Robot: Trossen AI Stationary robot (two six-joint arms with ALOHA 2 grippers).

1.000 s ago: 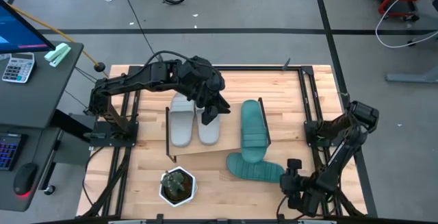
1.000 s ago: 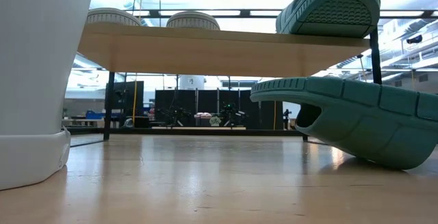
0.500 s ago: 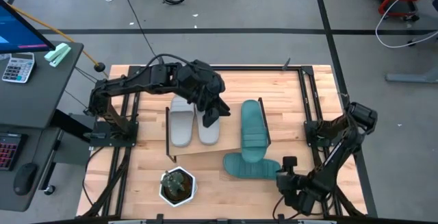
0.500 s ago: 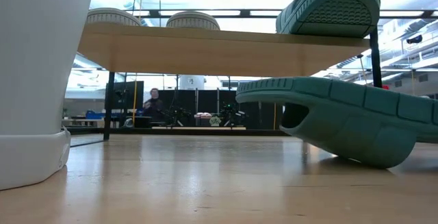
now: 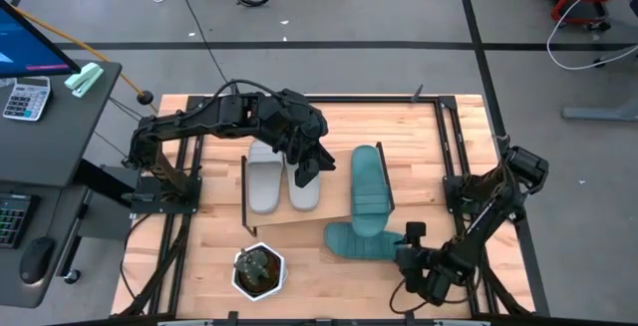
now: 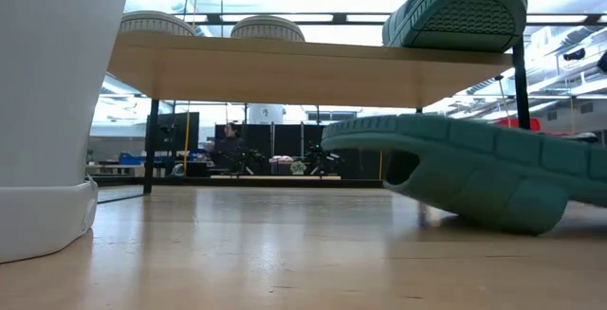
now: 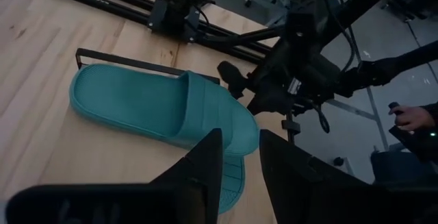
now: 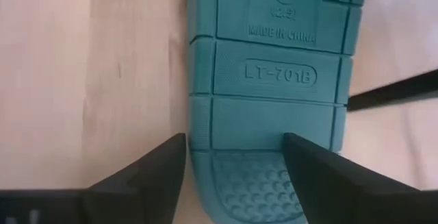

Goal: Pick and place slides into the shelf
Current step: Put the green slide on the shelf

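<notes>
Lying sole-up on the tabletop (image 5: pixel 199 266) just in front of the shelf (image 5: pixel 299 216), near its right end, the fourth slide, a teal one (image 5: pixel 361 242), was the only one not yet put away. Its ribbed underside filled the right wrist view, with moulded lettering showing, and in the low view its near end sat tipped up off the wood.

Three slides were already on the shelf board: two light grey ones (image 5: pixel 282 174) side by side toward the left end, and one teal slide (image 5: pixel 370 188) at the right end, its toe overhanging the front edge. So by my reckoning the job was three parts done, one left.

The right gripper (image 5: pixel 409 251) was down at the loose teal slide's right end, near the tabletop's front right corner, its fingers (image 8: pixel 147 169) spread wide to either side of the sole. I could not tell whether they touched the rubber; nothing looked gripped yet.

The left gripper (image 5: pixel 307 171) hovered over the shelf beside the inner grey slide, its fingers (image 7: pixel 198 166) drawn narrow with a slim gap and holding nothing.

A small potted plant (image 5: pixel 258 269) in a white pot stood by the tabletop's front edge, left of centre.
</notes>
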